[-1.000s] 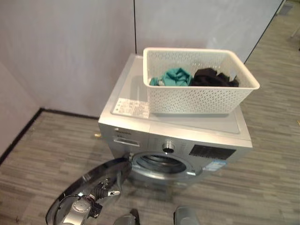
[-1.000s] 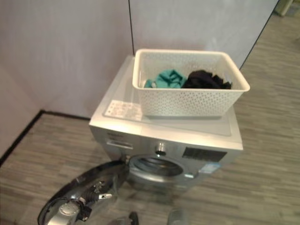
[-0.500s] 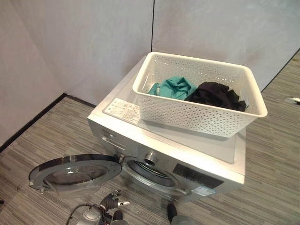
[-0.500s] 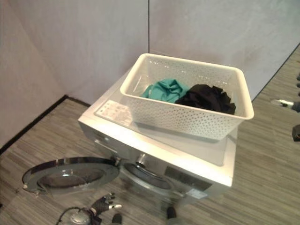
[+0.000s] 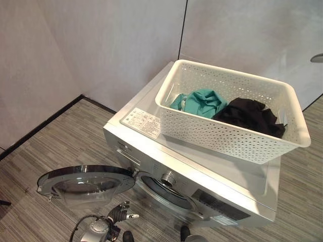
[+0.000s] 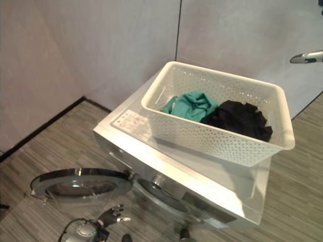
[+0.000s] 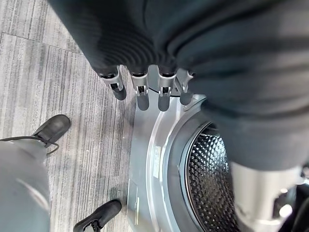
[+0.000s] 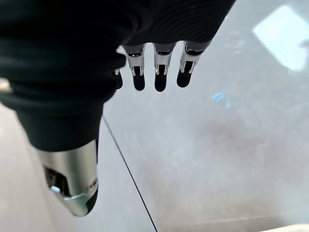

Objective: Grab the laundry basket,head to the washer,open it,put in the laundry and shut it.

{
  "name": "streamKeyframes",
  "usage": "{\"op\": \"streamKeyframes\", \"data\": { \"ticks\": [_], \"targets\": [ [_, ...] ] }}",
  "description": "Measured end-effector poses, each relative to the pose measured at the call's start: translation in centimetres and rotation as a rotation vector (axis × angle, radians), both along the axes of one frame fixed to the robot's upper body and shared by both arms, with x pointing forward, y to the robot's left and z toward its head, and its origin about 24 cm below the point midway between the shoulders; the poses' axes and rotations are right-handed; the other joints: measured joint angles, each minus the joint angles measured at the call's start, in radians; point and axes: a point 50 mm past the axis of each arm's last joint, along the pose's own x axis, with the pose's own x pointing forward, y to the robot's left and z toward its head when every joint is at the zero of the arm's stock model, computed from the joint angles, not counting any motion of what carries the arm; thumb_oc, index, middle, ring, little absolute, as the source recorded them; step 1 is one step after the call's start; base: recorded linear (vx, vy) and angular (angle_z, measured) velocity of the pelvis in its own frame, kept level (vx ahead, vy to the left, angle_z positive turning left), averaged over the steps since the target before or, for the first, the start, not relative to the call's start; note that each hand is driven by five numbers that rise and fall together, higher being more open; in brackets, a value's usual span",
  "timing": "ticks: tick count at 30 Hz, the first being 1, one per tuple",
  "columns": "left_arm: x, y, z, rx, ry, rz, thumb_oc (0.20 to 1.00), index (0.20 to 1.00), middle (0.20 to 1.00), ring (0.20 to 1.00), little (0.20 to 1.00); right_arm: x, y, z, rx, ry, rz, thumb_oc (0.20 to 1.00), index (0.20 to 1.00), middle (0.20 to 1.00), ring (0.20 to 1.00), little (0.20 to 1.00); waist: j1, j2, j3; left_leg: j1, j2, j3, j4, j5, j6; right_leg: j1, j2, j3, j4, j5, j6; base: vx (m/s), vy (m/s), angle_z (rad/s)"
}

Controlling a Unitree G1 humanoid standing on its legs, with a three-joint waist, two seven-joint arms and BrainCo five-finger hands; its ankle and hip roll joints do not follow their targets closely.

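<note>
A white perforated laundry basket (image 5: 229,138) stands on top of the silver washer (image 5: 146,103). Inside it lie a teal garment (image 5: 202,102) and a black garment (image 5: 250,115). The washer's round door (image 5: 83,181) is swung wide open to the left, baring the drum (image 7: 210,183). My left hand (image 5: 121,216) hangs low in front of the washer, near the door, with its fingers (image 7: 140,92) straight and holding nothing. My right hand (image 6: 307,57) is raised at the far right, above and beyond the basket, fingers (image 8: 157,77) straight and empty.
Grey wall panels (image 5: 116,45) close in behind and to the left of the washer, meeting the wood-pattern floor (image 5: 55,146) at a black baseboard. The open door juts out over the floor left of the washer front.
The camera has shifted. The door swung from half open to wide open, and my left hand came off it and moved away. My right hand rose at the right.
</note>
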Motion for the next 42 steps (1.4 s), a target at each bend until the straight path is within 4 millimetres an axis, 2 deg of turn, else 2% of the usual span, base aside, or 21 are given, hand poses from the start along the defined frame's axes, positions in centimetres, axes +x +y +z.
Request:
{"op": "streamKeyframes", "data": {
  "ticks": [3,6,11,16,24,32,42],
  "targets": [
    [-0.2,0.3,-0.1,0.004,0.011,0.015,1.0,1.0,1.0,1.0,1.0,0.8,-0.5,-1.8,-0.032,0.122,-0.033,1.0,1.0,1.0,1.0,1.0,0.011,-0.008,-0.005,-0.001,-0.001,-0.003,0.0,0.001,0.0,0.0,-0.001,-0.001,0.0,-0.002,0.002,0.0,0.0,0.0],
    [-1.2,1.1,-0.6,0.018,0.054,0.054,1.0,1.0,1.0,1.0,1.0,1.7,-1.8,-4.7,-0.087,0.297,-0.113,1.0,1.0,1.0,1.0,1.0,0.017,-0.007,-0.006,0.001,-0.001,-0.003,-0.001,0.001,0.001,0.002,-0.001,-0.001,-0.001,-0.002,0.003,0.0,0.0,0.0],
    [-3.3,0.8,-1.6,-0.001,0.12,0.101,1.0,1.0,1.0,1.0,1.0,2.0,-2.4,-7.3,-0.12,0.443,-0.138,1.0,1.0,1.0,1.0,1.0,0.009,0.013,-0.011,0.001,0.002,-0.002,-0.002,0.002,0.0,0.001,0.001,0.001,-0.001,-0.002,0.004,0.0,0.0,0.0],
    [-4.9,0.6,-2.3,-0.018,0.181,0.121,1.0,1.0,1.0,1.0,1.0,1.8,-2.6,-8.6,-0.157,0.517,-0.144,1.0,1.0,1.0,1.0,1.0,0.007,0.018,-0.011,-0.002,0.007,-0.003,-0.002,0.004,-0.004,-0.002,0.006,0.001,-0.001,-0.002,0.004,0.0,0.0,0.0],
    [-5.9,0.5,-2.7,-0.017,0.22,0.133,1.0,1.0,1.0,1.0,1.0,1.8,-2.6,-9.3,-0.172,0.547,-0.144,1.0,1.0,1.0,1.0,1.0,0.016,0.024,-0.013,-0.004,0.013,-0.004,-0.003,0.005,-0.007,-0.004,0.012,0.0,-0.001,-0.002,0.002,0.0,0.0,0.0],
    [-6.0,0.6,-2.8,-0.014,0.232,0.146,1.0,1.0,1.0,1.0,1.0,2.4,-1.9,-8.4,-0.181,0.514,-0.126,1.0,1.0,1.0,1.0,1.0,0.031,0.023,-0.014,-0.006,0.015,-0.008,-0.004,0.008,-0.01,-0.003,0.014,-0.004,-0.001,-0.002,0.001,0.0,0.0,0.0],
    [-6.0,1.4,-2.6,-0.001,0.227,0.17,1.0,1.0,1.0,1.0,1.0,2.6,-1.2,-8.4,-0.192,0.511,-0.097,1.0,1.0,1.0,1.0,1.0,0.035,-0.015,-0.015,-0.006,0.015,-0.011,-0.004,0.009,-0.012,-0.003,0.014,-0.006,-0.001,-0.002,0.001,0.0,0.0,0.0]
  ]
}}
